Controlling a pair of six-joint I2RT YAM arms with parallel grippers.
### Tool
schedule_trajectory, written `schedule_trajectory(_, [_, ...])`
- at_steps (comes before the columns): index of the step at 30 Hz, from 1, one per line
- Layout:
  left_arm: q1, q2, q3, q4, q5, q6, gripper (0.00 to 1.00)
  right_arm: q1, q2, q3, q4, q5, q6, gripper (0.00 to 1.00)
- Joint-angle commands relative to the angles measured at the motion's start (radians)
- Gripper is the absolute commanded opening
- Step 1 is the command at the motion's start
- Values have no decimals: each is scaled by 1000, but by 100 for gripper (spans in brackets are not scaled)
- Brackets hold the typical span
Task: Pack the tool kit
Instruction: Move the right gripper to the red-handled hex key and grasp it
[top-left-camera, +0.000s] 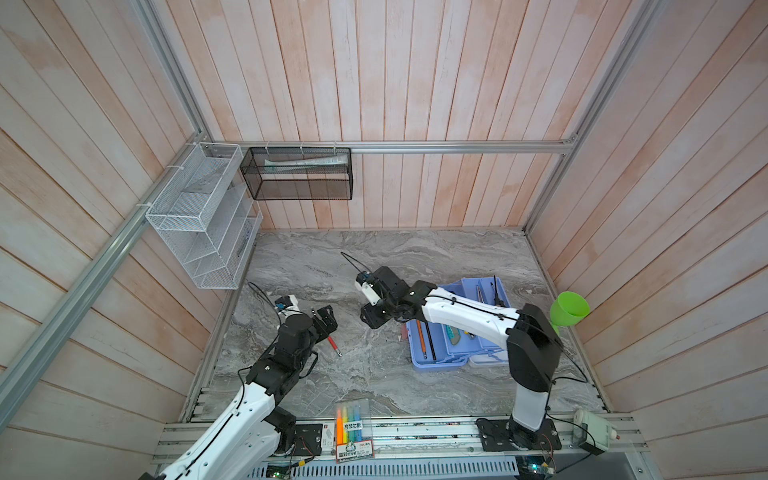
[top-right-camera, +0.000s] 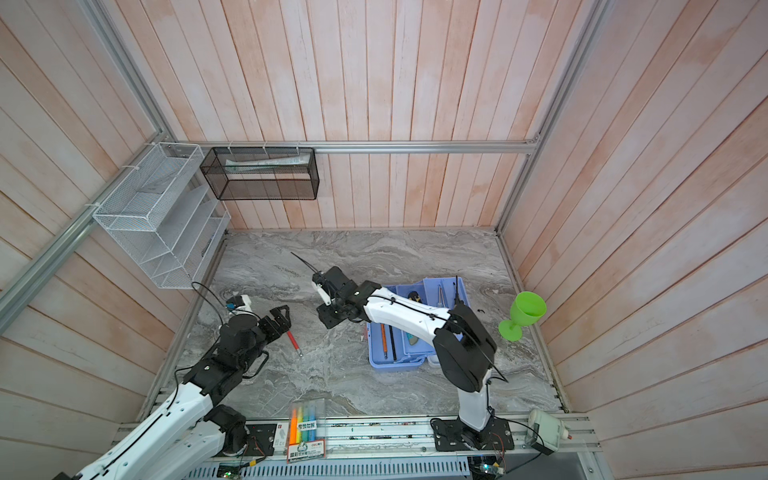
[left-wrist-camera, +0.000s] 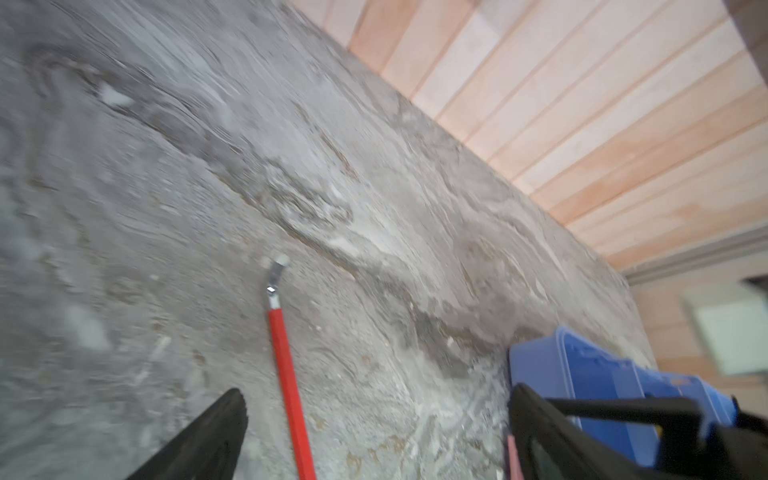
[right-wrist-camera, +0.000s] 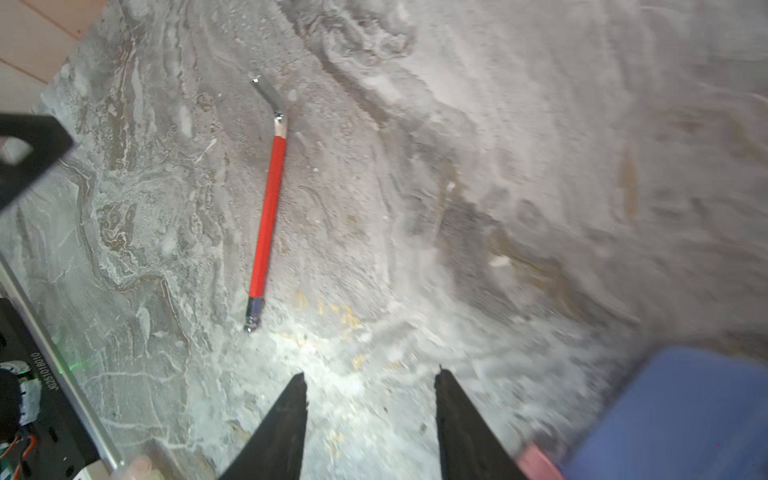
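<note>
While orange screwdriver and knife lie inside light blue case base, red-handled screwdriver lies loose on marble table, 9 o'clock of case. Left gripper spread wide, empty, over it. Right gripper part-spread, empty. Lid mostly hidden under right arm; closing not yet done. Wrist views blurred.

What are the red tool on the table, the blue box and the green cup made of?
Red tool: matte red handle, perhaps plastic; shiny bent tip glints like metal. Blue box: smooth, evenly coloured, rounded moulded edges, probably plastic. Green cup: bright, uniform colour, likely plastic too.
</note>
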Motion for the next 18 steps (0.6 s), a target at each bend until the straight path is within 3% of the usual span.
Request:
schedule_trajectory(1, [70,-82,22,-216,-85,34,100,71,112,99,15,-16,51,48])
schedule_trajectory(9, [297,-135,15,-277,-40,72,100,158,393,400,-101,59,128,49])
schedule_trajectory(18, [363,-131,-11,-235,2,100,100,163,523,536,-192,118,141,45])
